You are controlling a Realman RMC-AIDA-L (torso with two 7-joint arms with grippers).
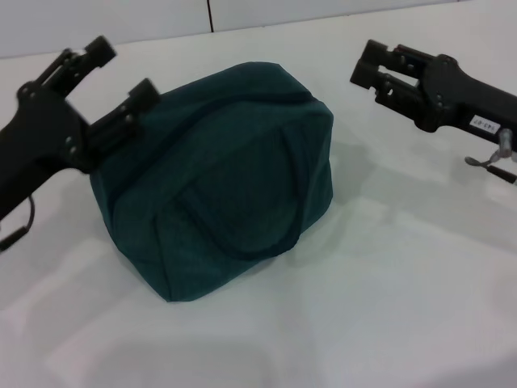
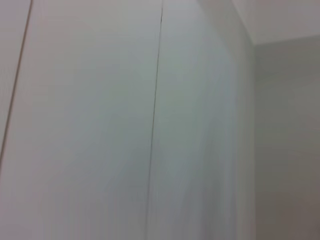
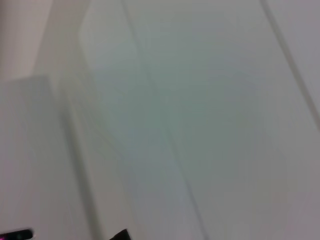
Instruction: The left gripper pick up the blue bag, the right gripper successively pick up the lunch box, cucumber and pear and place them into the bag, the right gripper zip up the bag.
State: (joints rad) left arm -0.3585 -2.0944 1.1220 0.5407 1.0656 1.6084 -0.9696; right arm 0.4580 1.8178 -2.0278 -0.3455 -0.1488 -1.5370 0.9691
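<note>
Blue bag [image 1: 222, 182] lies slumped on its side on the white desk [image 1: 388, 307], centre of the head view, one loop handle draped flat across the upward-facing panel; no zipper or opening is visible from here, and the bag looks bulged, though what it holds cannot be seen. Lunch box, cucumber and pear appear in no view. Left gripper [image 1: 121, 75] hovers at the bag's far-left upper corner, jaws spread wide and holding nothing, the nearer finger just beside or touching the fabric; contact cannot be confirmed. Right gripper [image 1: 373, 69] hangs well apart from the bag, above the desk on the far right, jaws released with only a narrow gap, empty. Both wrist views show only pale wall panels and seams, so no help for alignment. Judgement: whether the step in hand is the left arm's pick-up of the bag or the end of the task cannot be settled from this. If a pick-up, a good grasp would take a handle or a firm fold near the top seam, not the loose side panel, which would likely slip or let the bag sag shut. Descend with the jaws straddling the fold, clench fully, then lift slowly enough for the mouth to face upward. Right arm should stay clear meanwhile.
</note>
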